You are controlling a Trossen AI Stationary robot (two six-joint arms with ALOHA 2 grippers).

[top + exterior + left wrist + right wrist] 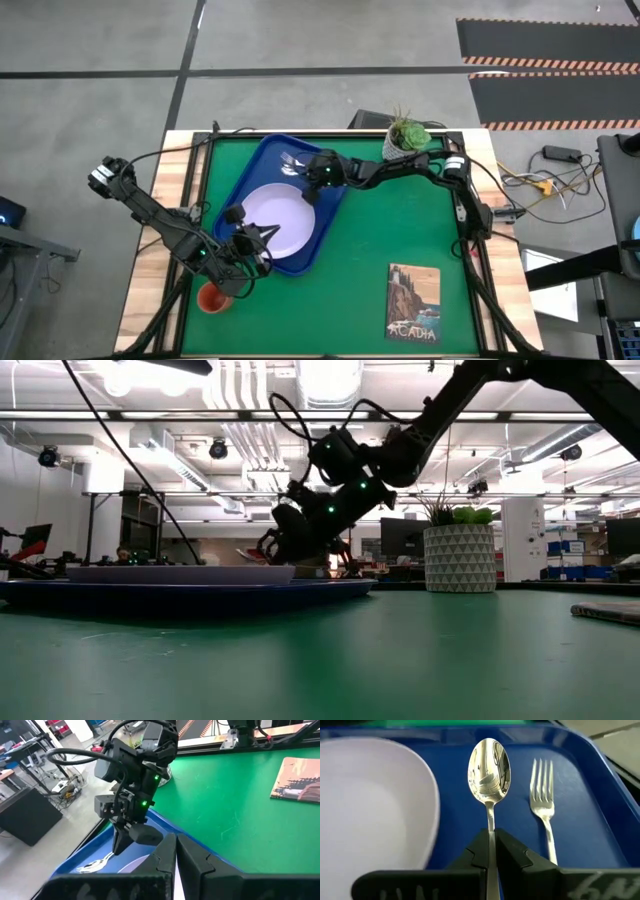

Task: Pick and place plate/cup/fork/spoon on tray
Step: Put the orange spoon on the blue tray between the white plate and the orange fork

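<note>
The blue tray (262,160) lies on the green mat at the far left. The pale plate (285,215) lies flat in it. The fork (542,790) lies on the tray floor beside the spoon (490,767). My right gripper (308,180) is over the tray's far part, shut on the spoon. My left gripper (268,236) is high above the plate's near-left part, its fingers (162,857) shut. The orange-red cup (212,298) stands on the mat near the front left corner, apart from both grippers. My right gripper pinches the spoon's handle (491,832) between its two fingers, which lie along the handle. The bowl points away from the gripper, face up, low over the tray floor; whether it rests there I cannot tell. My left gripper is empty, high above the plate's near-left part, coming slanting from the table's near left. The plate lies flat on the tray.
A white pot with a green plant (408,135) stands at the far edge, right of the tray. A picture book (413,302) lies at the front right. The middle of the green mat (400,220) is bare.
</note>
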